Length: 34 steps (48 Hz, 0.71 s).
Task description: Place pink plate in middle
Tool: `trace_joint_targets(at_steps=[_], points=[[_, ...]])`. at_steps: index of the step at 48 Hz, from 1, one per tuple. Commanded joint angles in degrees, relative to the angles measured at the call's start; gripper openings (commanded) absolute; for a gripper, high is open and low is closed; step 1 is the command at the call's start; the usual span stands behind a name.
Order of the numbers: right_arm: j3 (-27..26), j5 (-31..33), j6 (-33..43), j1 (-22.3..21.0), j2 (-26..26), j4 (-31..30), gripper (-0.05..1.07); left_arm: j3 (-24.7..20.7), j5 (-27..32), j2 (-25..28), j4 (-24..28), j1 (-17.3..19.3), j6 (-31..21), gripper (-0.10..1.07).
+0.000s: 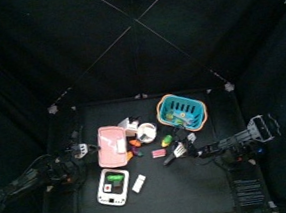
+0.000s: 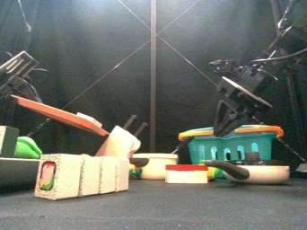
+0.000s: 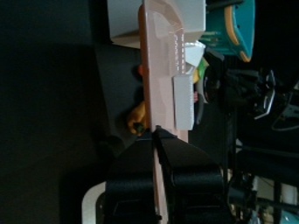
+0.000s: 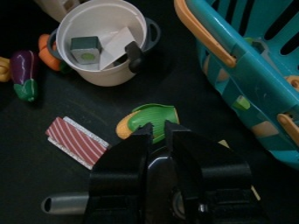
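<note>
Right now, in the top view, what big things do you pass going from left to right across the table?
Flat pale-pink plastic plate, held tilted by the left gripper → small white pot → teal slatted basket → right gripper.

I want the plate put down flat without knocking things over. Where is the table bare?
The pink plate, tilted in the left gripper, hangs over the left side. The middle is crowded with small toys up to the teal basket. Bare table shows along the front right.
</note>
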Motion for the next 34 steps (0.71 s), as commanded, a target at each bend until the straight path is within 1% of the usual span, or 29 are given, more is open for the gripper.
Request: trace_joint_targets(at_steps=[1, 4, 10, 15, 22, 30, 34], points=[[-1.23, 0.18, -0.09, -0.26, -0.70, -0.18, 0.62, -1.85, -0.97, 0.18, -0.79, -2.46, 0.00, 0.29], [-1.23, 0.18, -0.09, -0.26, -0.70, -0.18, 0.62, -1.85, -1.14, 0.18, -0.88, -3.78, -0.09, 0.29], [-1.23, 0.18, 0.00, -0.26, -0.70, -0.18, 0.62, -1.49, -1.32, 0.18, -1.23, -5.01, -0.18, 0.29], [-1.23, 0.09, 0.00, -0.26, -0.70, -0.18, 0.62, -1.41, -1.49, 0.18, -2.02, -5.71, -0.18, 0.29], [-1.05, 0.18, 0.00, -0.26, -0.70, -0.18, 0.62, -1.41, -2.20, 0.53, -3.78, -8.09, -0.09, 0.29], [-1.05, 0.18, 0.00, -0.35, -0.70, -0.18, 0.62, -1.32, -6.15, 2.29, -4.39, -11.51, 0.00, 0.29], [-1.05, 0.18, -0.09, -0.35, -0.70, -0.18, 0.62, -1.41, -9.76, 4.31, -4.48, -14.59, -0.09, 0.29]])
